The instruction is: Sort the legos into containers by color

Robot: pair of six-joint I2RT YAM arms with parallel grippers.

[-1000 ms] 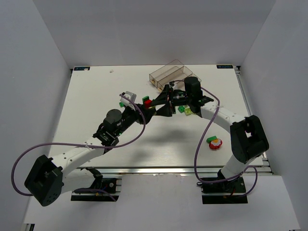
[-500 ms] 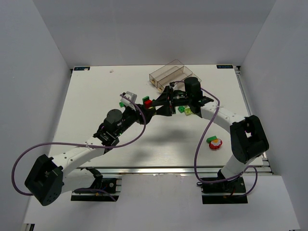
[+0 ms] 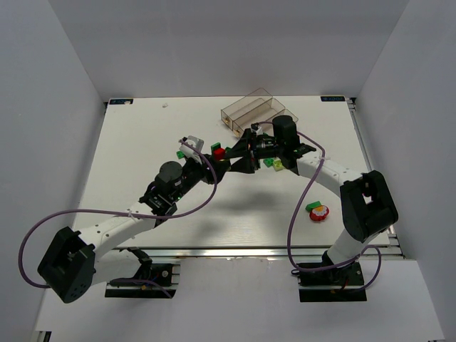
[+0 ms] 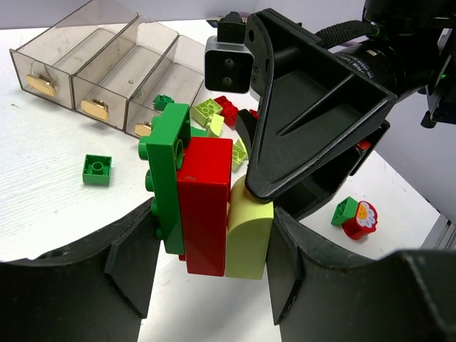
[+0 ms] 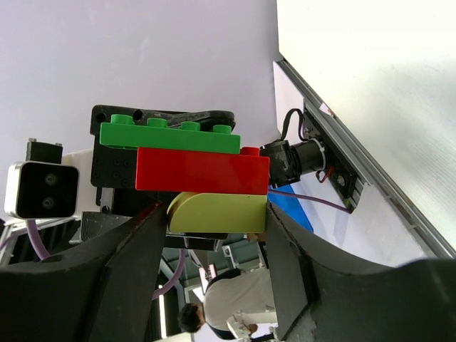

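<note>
- The fingers of the left gripper are closed on a stack of three legos, which is clamped across its thickness.
- The stack is made up of a green plate, a red brick and a lime rounded brick, pressed face to face.
- The green plate is seated against one left finger and the lime rounded brick against the other.
- The fingers of the right gripper are set against both ends of the lime rounded brick, with the red brick and green plate left outside them.
- The stack is held above the table, near the middle, between the two grippers.
- The clear tray of three compartments is placed at the far side, right of centre, apart from the stack.
- A loose green brick is located on the table left of the stack.
- Lime and red bricks are scattered just beside the tray's near end.
- A further green brick is found at the near right, touching a red round piece.
</note>
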